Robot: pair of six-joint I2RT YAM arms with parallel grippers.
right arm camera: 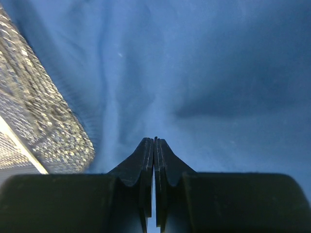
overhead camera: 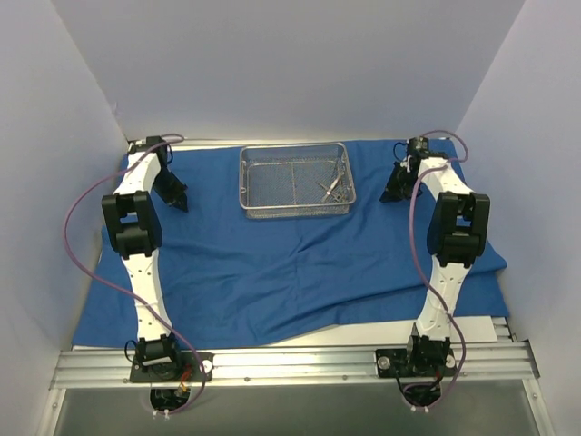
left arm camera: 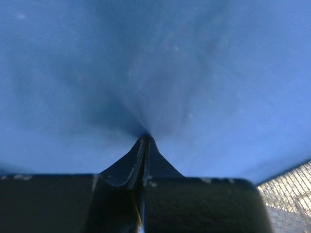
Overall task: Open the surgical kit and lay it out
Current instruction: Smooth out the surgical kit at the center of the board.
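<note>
The large blue cloth wrap (overhead camera: 272, 272) was spread open, with the rectangular silver wire-mesh tray (overhead camera: 295, 146) set at its far middle and the thin metal scissor-handled instruments (overhead camera: 331, 188) lying in the tray's right compartment, not yet laid out. The left gripper (left arm camera: 145, 141) was clenched on a pinch of wrap left of the tray, apparently so the cloth could be drawn flat; the right gripper (right arm camera: 154, 141) was closed against the wrap opposite, though caught fabric could not be confirmed.

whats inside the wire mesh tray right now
A small cluster of thin metal scissor-handled instruments lies in the right half of the wire-mesh tray; they overlap, so their count is unclear. The rest is bare mesh.
</note>
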